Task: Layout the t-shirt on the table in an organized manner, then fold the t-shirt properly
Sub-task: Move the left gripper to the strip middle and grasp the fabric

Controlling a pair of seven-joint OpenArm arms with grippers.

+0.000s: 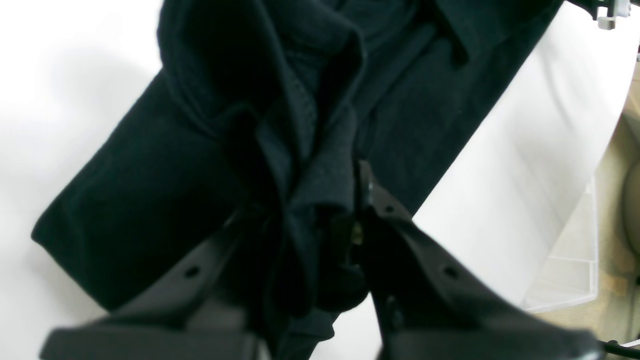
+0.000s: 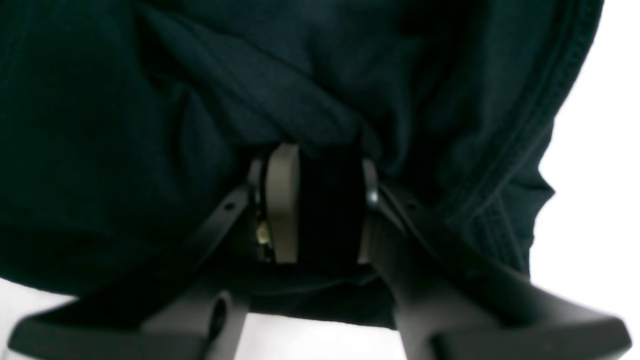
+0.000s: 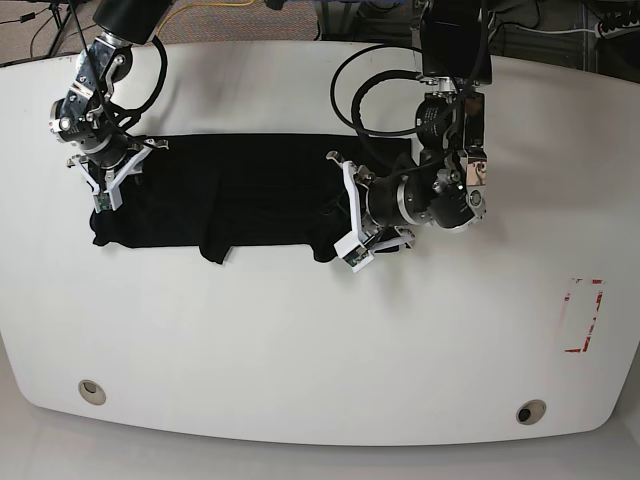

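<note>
At the left of the base view the right gripper [image 3: 106, 178] pinches one end of the shirt [image 3: 240, 195], its jaws pressed onto a thick fold, probably to anchor that side. The shirt lies as a long black band across the table [image 3: 300, 340], part-folded. At its other end the left gripper [image 3: 350, 215] is clamped on bunched cloth, likely to carry it over; no containers matter here.

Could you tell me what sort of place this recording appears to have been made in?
Most likely a robotics lab or test workspace. A large white table with grommet holes carries two robot arms working on a black t-shirt, a red-outlined mark sits on the tabletop, and loose cables run behind it.
</note>
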